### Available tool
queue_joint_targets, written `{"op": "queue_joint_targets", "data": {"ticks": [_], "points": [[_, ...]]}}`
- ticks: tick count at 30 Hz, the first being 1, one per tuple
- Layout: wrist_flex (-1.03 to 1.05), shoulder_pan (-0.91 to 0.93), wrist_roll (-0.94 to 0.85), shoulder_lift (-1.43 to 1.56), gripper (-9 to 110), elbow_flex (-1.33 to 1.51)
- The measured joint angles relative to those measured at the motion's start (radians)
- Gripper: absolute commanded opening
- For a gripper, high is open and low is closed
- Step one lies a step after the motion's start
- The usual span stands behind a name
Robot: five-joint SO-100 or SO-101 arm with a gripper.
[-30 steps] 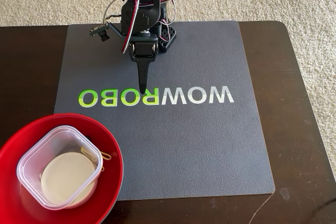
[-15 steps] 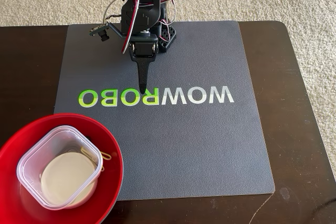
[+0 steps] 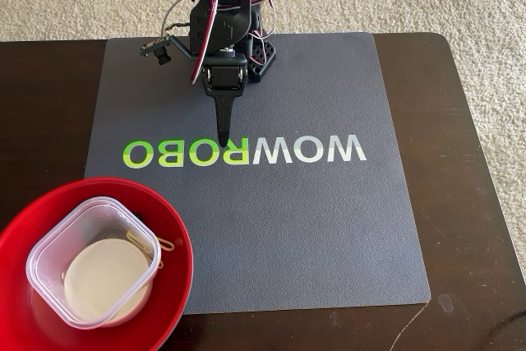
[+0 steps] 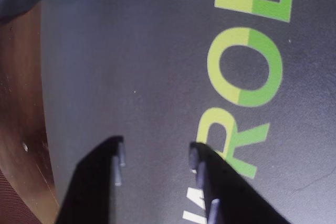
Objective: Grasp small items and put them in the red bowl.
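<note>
The red bowl (image 3: pixel 177 240) stands at the near left corner of the mat in the fixed view. Inside it a clear square container (image 3: pixel 49 248) sits over a small white bowl (image 3: pixel 103 281). A thin pale-yellow looped object lies beside them in the red bowl. My gripper (image 3: pixel 223 136) hangs from the folded arm at the back and points down at the "R" of the mat's lettering, far from the bowl. In the wrist view the gripper (image 4: pixel 156 148) shows a gap of bare mat between its fingertips, holding nothing.
A grey mat (image 3: pixel 329 228) with "WOWROBO" lettering (image 3: pixel 246 152) covers most of a dark wooden table (image 3: pixel 460 203). The arm's base (image 3: pixel 255 51) stands at the mat's far edge. Beige carpet lies beyond the table.
</note>
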Motion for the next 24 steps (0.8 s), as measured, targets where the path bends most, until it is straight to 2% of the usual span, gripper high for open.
{"op": "queue_joint_targets", "data": {"ticks": [24], "points": [[0.0, 0.0, 0.0, 0.0, 16, 0.0]]}}
